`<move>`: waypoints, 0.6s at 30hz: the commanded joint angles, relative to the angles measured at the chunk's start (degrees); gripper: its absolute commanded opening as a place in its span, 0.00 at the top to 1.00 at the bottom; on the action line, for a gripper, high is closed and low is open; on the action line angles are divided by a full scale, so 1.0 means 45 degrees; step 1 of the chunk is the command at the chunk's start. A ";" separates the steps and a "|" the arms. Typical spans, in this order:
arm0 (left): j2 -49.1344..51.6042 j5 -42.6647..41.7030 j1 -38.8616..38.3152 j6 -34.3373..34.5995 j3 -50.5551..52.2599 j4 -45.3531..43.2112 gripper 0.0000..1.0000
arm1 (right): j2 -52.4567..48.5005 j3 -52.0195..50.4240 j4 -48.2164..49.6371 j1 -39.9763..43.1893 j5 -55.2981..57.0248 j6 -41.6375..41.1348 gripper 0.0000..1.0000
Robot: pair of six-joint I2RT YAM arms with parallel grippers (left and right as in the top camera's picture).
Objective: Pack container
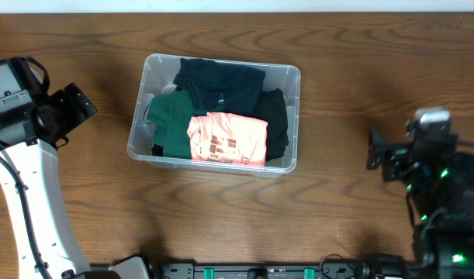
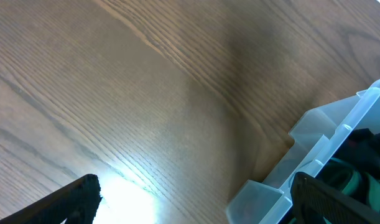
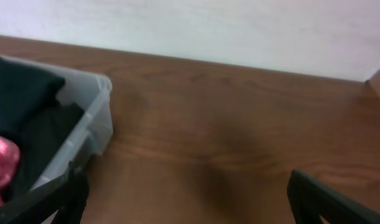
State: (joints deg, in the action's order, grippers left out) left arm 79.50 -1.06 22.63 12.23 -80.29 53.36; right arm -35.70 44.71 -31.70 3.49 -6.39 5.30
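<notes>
Heads up: your left arm (image 1: 27,178) is over at the left edge of the counter (image 1: 361,77). The left jaws are spread wide, gripping nothing, with only bare wood between them. The container (image 1: 221,166) sits just to their right, near but not touching. In the left wrist view only a corner of it shows, beside the far finger (image 2: 339,199). It's mid-counter with a black garment (image 1: 221,81) at the back, a dark green one (image 1: 171,116) on the left and a pink one (image 1: 229,138) on top at the front. Your right arm (image 1: 446,194) is well clear of it, and the right jaws are wide apart too, empty and touching nothing.
</notes>
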 commanded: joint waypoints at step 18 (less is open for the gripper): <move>0.0039 0.0151 0.0039 0.0121 -0.0063 -0.0005 0.02 | 0.6645 -0.6499 0.1477 -0.0374 0.0000 -0.0121 0.01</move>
State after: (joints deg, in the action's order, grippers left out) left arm 79.50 -1.06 22.63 12.23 -80.29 53.34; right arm -7.62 17.50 -25.39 2.68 -6.42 5.21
